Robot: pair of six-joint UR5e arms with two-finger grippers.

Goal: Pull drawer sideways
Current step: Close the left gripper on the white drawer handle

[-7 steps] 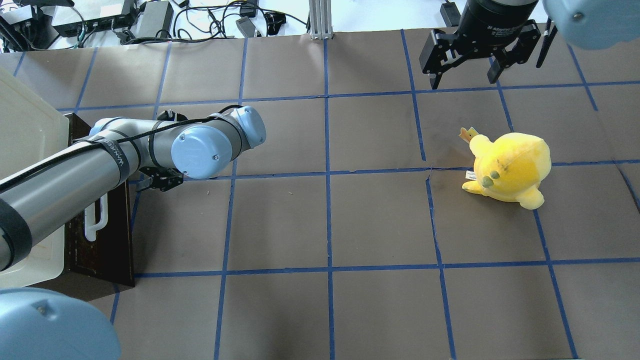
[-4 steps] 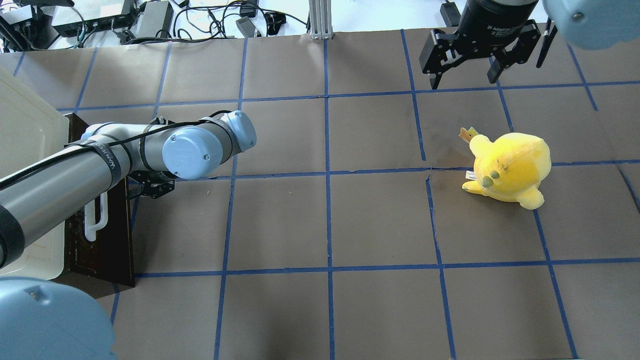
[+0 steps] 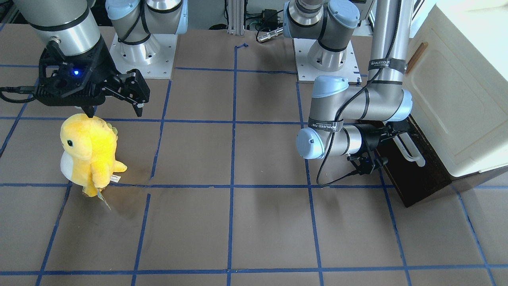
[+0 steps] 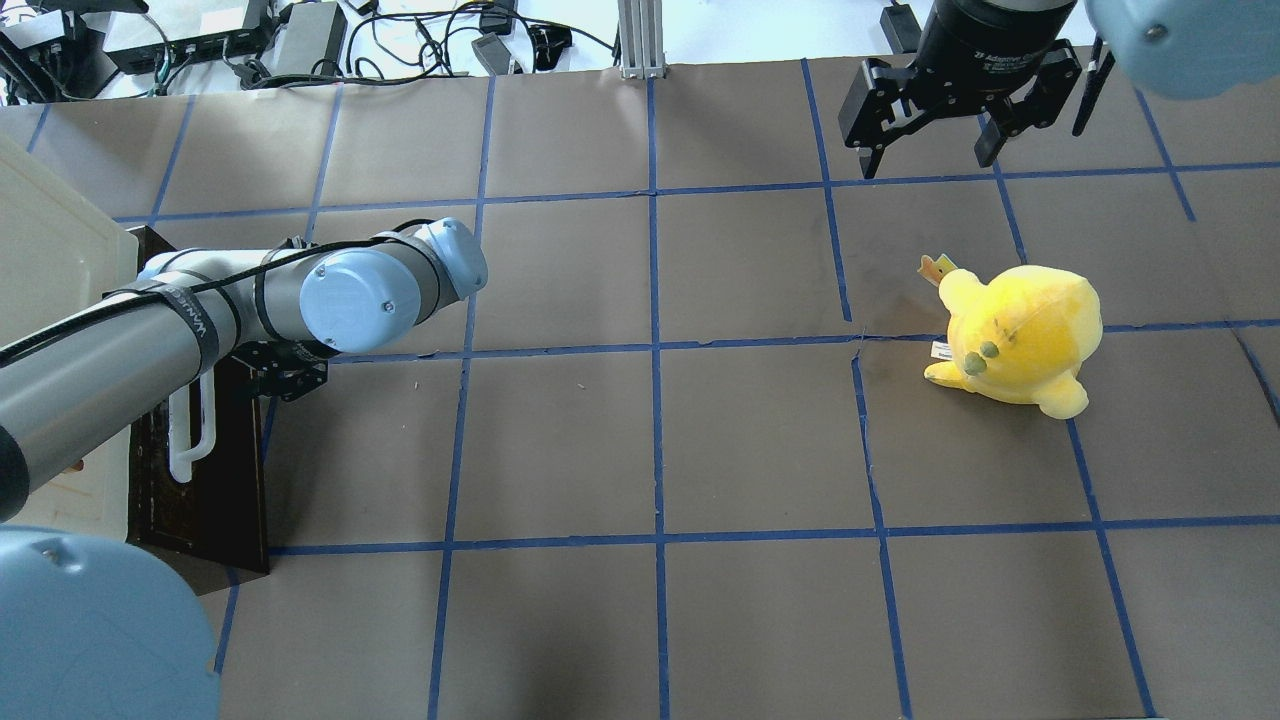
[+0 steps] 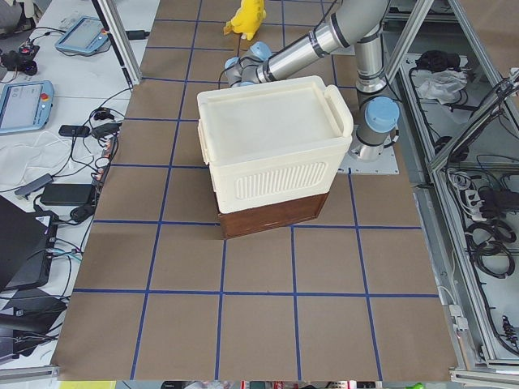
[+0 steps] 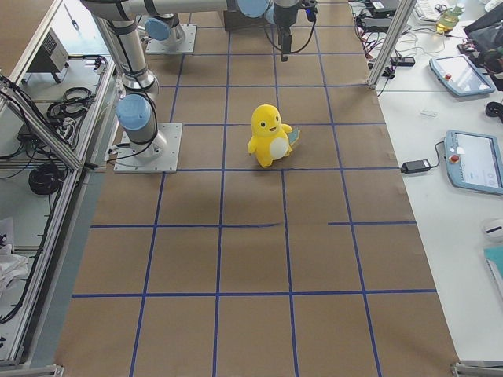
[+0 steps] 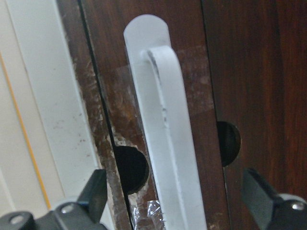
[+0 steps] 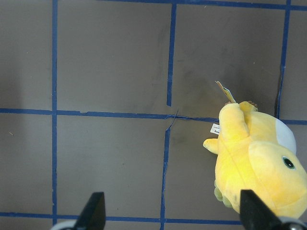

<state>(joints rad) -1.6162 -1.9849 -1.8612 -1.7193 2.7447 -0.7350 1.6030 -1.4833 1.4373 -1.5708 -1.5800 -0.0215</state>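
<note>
The drawer (image 4: 215,490) has a dark brown wooden front at the foot of the cream cabinet, with a long white bar handle (image 4: 188,440). It also shows in the front-facing view (image 3: 420,178). My left gripper (image 4: 265,372) is right at the handle's far end. In the left wrist view the handle (image 7: 165,143) runs between its two fingers (image 7: 93,194), which stand wide apart on either side and do not touch it. My right gripper (image 4: 930,150) is open and empty, hanging high above the far right of the table.
A cream cabinet (image 3: 456,99) stands over the drawer at the table's left end. A yellow plush toy (image 4: 1020,335) stands at the right, below my right gripper. Brown paper with blue tape lines covers the table (image 4: 650,450).
My left arm has moved left, bringing its gripper up to the drawer's handle. The right arm and the plush toy have not moved.
</note>
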